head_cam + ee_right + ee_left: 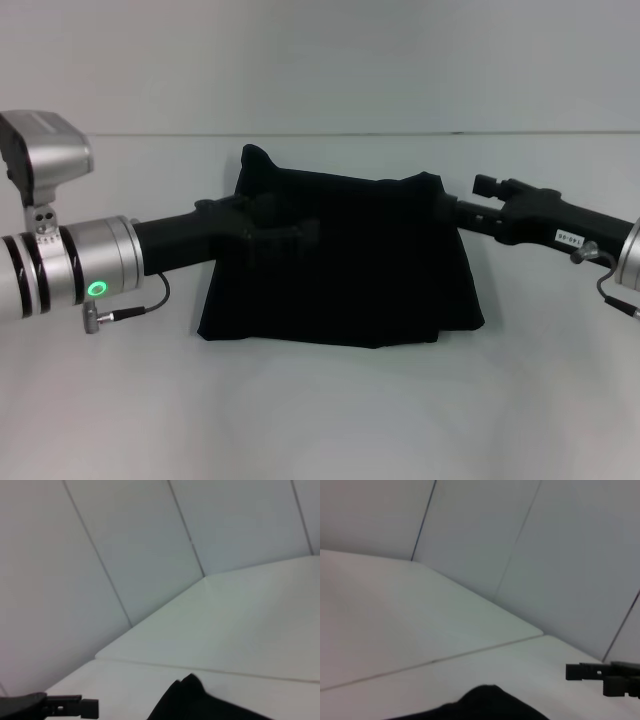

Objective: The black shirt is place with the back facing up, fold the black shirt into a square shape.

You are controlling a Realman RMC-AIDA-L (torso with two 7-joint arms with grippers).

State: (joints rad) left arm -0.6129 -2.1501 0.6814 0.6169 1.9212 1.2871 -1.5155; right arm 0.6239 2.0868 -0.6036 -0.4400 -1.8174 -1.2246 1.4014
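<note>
The black shirt lies in a roughly rectangular fold on the white table. My left gripper reaches in from the left and is open over the shirt's upper left part, black against the black cloth. My right gripper comes in from the right and is open at the upper right edge. A bump of shirt shows in the left wrist view, with the right gripper farther off. The right wrist view shows a fold of shirt and the left gripper beyond it.
The white table runs out on all sides of the shirt, with a seam line across it. A pale panelled wall stands behind the table's far edge.
</note>
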